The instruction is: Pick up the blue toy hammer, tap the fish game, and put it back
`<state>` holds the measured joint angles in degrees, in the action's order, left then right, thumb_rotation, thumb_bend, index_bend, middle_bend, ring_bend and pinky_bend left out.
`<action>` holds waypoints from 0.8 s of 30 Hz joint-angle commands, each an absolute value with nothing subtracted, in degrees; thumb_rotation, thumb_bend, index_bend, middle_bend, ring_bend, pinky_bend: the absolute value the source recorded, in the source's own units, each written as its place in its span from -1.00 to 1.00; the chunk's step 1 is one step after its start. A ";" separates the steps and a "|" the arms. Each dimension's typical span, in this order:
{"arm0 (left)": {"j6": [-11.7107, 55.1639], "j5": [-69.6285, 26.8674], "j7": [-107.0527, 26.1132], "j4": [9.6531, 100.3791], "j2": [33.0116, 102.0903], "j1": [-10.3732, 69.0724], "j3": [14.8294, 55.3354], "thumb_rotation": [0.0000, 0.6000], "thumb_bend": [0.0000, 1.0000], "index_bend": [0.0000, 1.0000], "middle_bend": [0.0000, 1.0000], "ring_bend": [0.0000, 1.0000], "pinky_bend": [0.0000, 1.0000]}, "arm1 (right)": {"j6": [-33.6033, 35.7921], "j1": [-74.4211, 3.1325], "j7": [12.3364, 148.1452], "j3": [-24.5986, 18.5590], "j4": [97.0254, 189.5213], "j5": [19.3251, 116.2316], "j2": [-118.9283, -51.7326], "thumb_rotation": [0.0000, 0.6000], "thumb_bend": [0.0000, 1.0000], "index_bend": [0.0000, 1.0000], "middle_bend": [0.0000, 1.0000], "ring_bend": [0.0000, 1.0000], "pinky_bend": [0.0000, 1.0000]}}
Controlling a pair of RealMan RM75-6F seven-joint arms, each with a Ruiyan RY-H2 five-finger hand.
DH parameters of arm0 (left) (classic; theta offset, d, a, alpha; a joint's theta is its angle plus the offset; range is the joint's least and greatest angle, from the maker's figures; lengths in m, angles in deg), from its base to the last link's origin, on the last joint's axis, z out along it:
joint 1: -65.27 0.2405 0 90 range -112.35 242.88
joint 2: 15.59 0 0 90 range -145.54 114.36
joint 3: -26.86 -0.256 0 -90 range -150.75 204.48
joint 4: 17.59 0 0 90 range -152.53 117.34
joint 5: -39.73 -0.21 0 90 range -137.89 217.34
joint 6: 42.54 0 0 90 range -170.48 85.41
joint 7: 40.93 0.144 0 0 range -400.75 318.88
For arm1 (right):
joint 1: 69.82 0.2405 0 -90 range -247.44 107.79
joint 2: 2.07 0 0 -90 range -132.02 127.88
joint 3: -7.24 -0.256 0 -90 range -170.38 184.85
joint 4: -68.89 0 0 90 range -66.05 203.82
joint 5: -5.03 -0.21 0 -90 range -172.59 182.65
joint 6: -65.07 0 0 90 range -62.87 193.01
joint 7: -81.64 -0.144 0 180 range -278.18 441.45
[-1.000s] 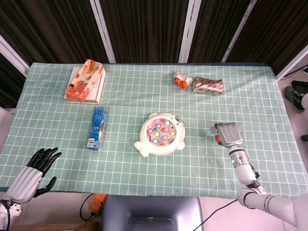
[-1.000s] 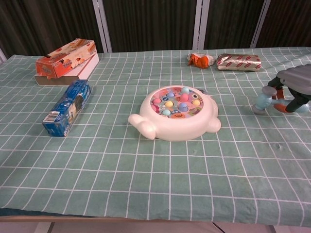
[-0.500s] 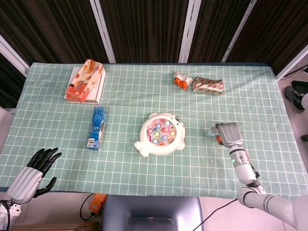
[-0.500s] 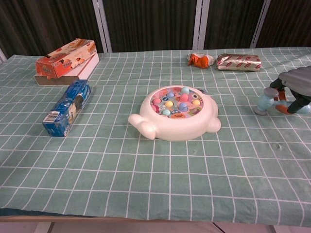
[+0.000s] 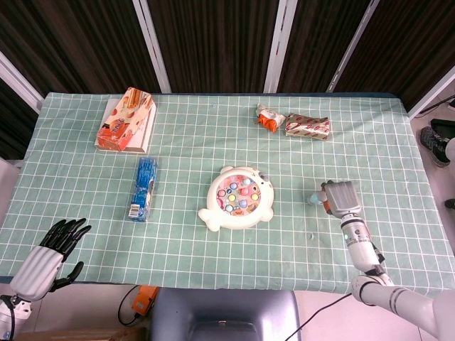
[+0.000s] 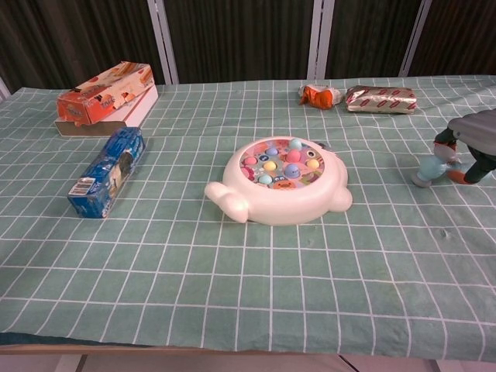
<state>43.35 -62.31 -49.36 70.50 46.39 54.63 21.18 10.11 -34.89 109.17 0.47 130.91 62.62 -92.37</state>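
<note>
The white fish game (image 5: 238, 197) (image 6: 283, 180) with coloured fish buttons sits mid-table. To its right, my right hand (image 5: 341, 197) (image 6: 474, 139) grips the blue toy hammer (image 5: 313, 197) (image 6: 428, 169) from the side. Only the hammer's pale blue head and a bit of orange show from under the fingers. The head hangs low, at or just above the cloth. My left hand (image 5: 53, 249) hovers off the table's front left corner with fingers spread and nothing in it; the chest view does not show it.
An orange box (image 5: 128, 119) (image 6: 105, 91) lies at the back left, with a blue packet (image 5: 144, 188) (image 6: 108, 170) in front of it. An orange snack bag (image 5: 268, 117) (image 6: 318, 95) and a red-silver pack (image 5: 307, 126) (image 6: 380, 98) lie at the back right.
My right hand has drifted a little to the right, away from the fish game, carrying the hammer with it and slightly lower. The left hand has barely moved.
</note>
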 commanded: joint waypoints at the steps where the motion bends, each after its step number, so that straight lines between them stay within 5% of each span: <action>1: 43.38 -62.29 -49.40 70.51 46.37 54.64 21.18 1.00 -0.12 -1.00 -1.00 -1.00 -0.94 | 10.19 -35.02 109.43 0.23 130.84 62.47 -92.41 1.00 0.03 0.17 0.06 0.41 0.47; 24: 43.55 -62.36 -49.44 70.52 46.36 54.70 21.15 1.00 -0.11 -1.00 -1.00 -1.00 -0.94 | 10.65 -35.96 109.76 -0.67 131.47 62.90 -91.52 1.00 0.01 0.10 0.01 0.39 0.47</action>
<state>43.56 -62.36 -49.44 70.52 46.36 54.70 21.15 10.67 -35.94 109.73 -0.69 131.45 62.88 -91.54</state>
